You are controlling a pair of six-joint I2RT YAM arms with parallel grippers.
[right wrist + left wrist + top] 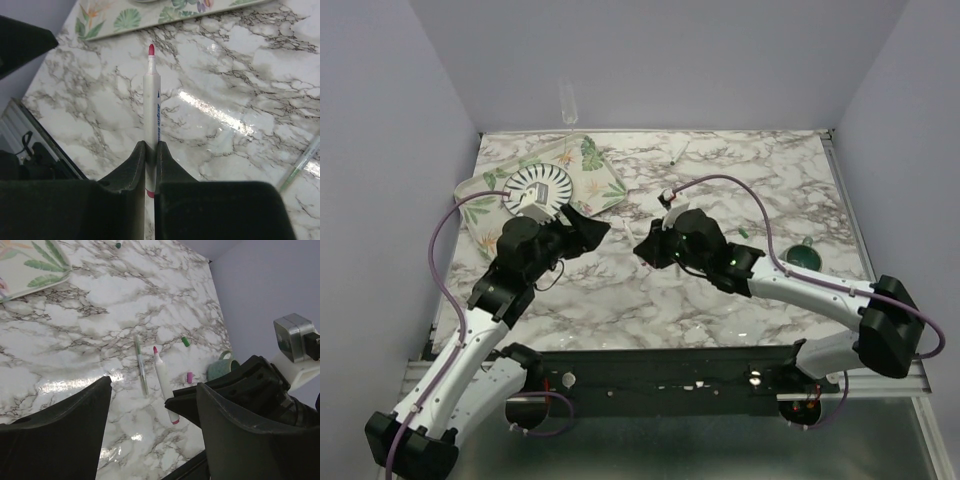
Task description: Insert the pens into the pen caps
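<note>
Pink-tipped pen (150,107) sits clamped inside right pincer (151,146)

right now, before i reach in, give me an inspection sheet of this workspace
surface: marble tabletop, glossy
job's things: pink-tipped pen uncapped; green pen lying loose; pink cap and green cap lying apart from both
clutter: leaf-print tray with striped plate; teal round item
end effectors: left end effector open, empty; right end effector shut on the pink-tipped pen
cables: purple cable along each arm
surroundings: plain pale walls
</note>
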